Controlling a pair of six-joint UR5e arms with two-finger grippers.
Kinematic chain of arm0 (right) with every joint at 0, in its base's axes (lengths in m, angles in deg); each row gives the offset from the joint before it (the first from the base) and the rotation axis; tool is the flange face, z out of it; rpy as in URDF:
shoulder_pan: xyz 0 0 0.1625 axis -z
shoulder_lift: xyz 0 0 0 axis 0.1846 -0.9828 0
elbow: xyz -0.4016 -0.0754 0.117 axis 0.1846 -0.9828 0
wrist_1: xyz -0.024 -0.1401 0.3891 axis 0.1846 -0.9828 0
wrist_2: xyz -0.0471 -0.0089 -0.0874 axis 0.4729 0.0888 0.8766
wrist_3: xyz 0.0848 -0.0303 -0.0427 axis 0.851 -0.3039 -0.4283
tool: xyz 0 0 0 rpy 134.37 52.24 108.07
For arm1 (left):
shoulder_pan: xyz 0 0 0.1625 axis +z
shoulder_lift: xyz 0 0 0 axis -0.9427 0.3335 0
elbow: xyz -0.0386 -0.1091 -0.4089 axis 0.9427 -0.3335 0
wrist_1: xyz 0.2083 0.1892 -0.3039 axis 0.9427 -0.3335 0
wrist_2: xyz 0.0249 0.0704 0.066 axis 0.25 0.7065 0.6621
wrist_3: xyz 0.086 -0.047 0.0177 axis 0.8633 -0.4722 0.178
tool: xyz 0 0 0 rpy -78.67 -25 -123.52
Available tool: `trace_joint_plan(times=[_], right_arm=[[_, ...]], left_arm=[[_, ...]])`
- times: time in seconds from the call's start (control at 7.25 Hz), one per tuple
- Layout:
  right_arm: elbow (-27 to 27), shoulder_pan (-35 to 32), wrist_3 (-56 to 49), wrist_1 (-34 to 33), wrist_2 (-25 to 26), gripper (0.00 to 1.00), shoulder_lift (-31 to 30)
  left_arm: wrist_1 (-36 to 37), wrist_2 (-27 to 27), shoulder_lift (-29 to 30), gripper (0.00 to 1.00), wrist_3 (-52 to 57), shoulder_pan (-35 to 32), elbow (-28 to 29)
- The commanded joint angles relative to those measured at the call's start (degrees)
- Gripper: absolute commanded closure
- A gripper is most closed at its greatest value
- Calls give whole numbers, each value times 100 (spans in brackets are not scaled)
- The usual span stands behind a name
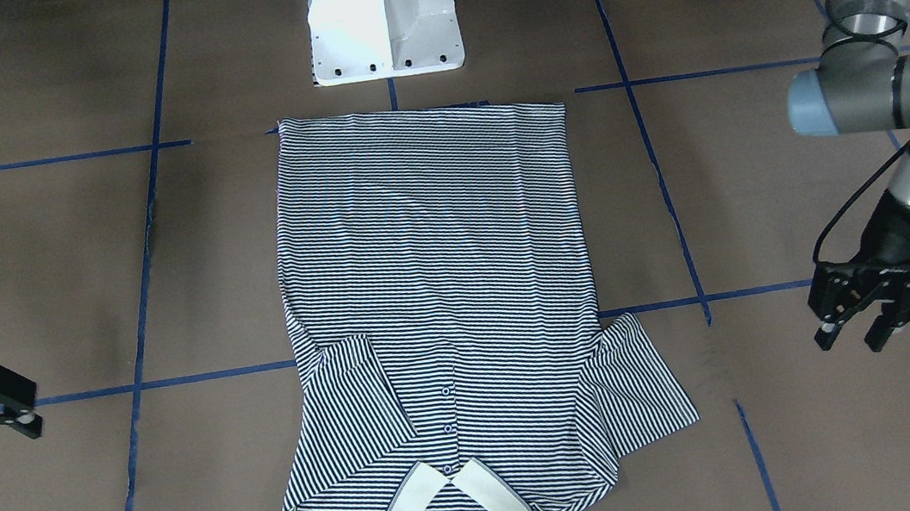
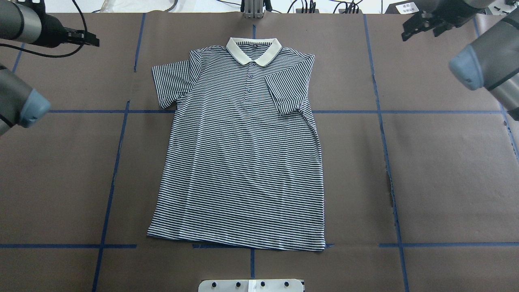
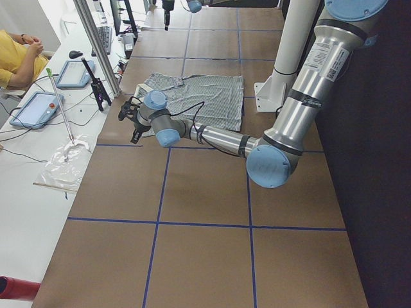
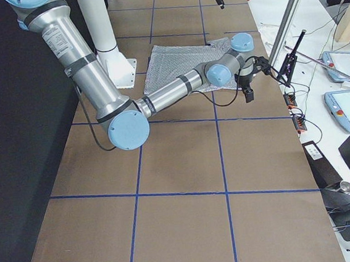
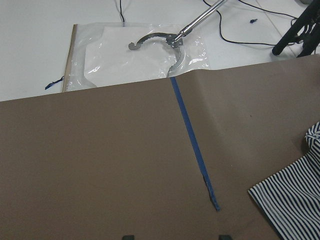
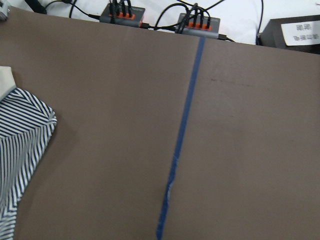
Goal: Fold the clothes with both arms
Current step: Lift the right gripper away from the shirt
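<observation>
Polo shirt (image 2: 243,162) lies flat, one sleeve (image 2: 286,93) folded inward; left jaws released, right jaws cropped, unclear.

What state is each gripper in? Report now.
Left gripper: open, holding nothing.
Right gripper: open, holding nothing.

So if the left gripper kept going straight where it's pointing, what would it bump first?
Most likely the brown paper table cover, close to the blue tape line. The black left gripper tilts down toward it; the navy-and-white striped polo shirt lies aside.
</observation>
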Motion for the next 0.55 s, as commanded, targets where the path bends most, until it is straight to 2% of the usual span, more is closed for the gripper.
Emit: trace_joint_plan(times=[0.0, 0.41], right_arm=[[111, -450, -790, 17, -298, 0, -487], [120, -450, -799, 26, -281, 0, -557]], left_arm=[[-6, 750, 748, 36, -559, 612, 876], [-294, 954, 1120, 37, -684, 1026, 1530]])
